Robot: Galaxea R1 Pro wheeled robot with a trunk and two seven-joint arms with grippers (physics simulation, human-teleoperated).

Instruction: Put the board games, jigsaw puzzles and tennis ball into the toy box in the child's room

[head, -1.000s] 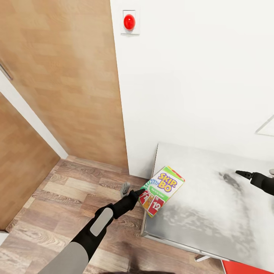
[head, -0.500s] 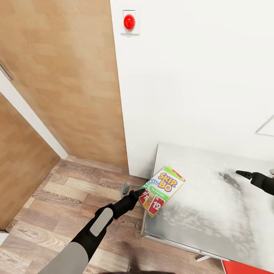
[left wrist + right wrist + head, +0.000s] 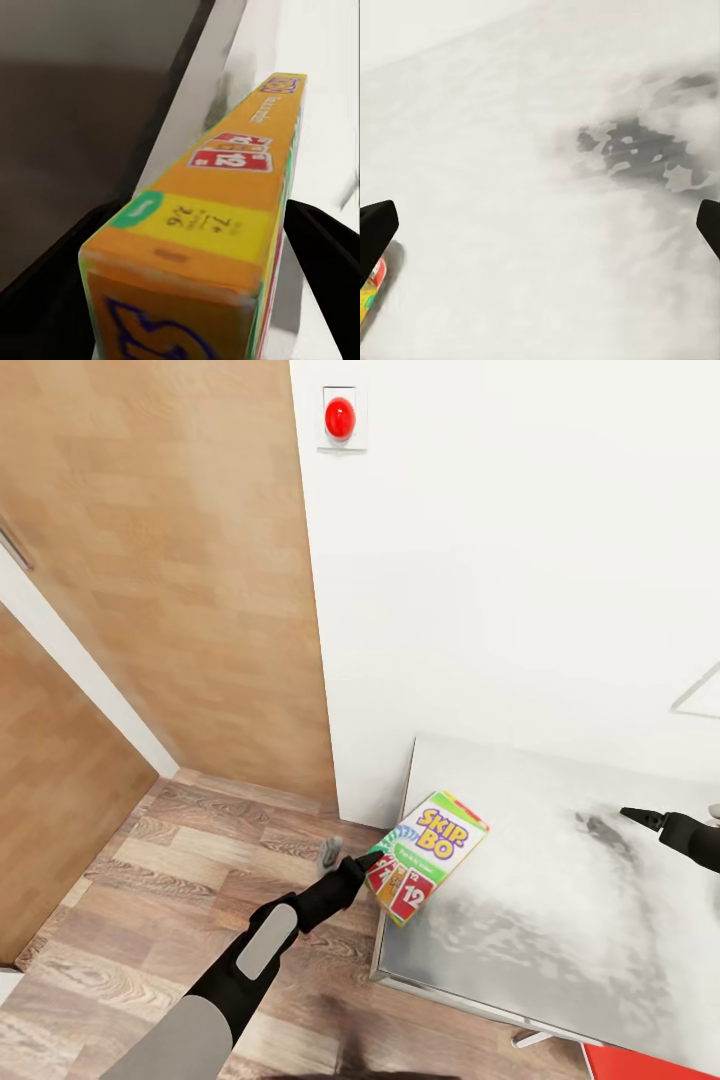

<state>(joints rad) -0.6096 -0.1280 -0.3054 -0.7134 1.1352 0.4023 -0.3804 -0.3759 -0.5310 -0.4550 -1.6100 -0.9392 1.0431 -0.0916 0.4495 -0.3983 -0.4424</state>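
My left gripper (image 3: 368, 860) is shut on the Skip-Bo board game (image 3: 428, 855), a green, yellow and red flat box. It holds the box tilted over the near left corner of the pale mottled table (image 3: 560, 920). In the left wrist view the box's orange edge (image 3: 225, 217) runs between the dark fingers (image 3: 322, 247). My right gripper (image 3: 632, 817) hovers over the table's right part, open with nothing between its fingers. Its wrist view shows the gripper (image 3: 544, 225) above bare table top (image 3: 510, 112), with a corner of the box (image 3: 369, 289) at the side. The toy box is out of view.
A white wall with a red button (image 3: 340, 418) stands behind the table. Light wooden wardrobe doors (image 3: 170, 580) are at the left, with wood-plank floor (image 3: 180, 880) below them. A red object (image 3: 640, 1065) shows at the lower right.
The Skip-Bo box has shifted slightly up and to the right in my left gripper. The right arm and the camera have not moved.
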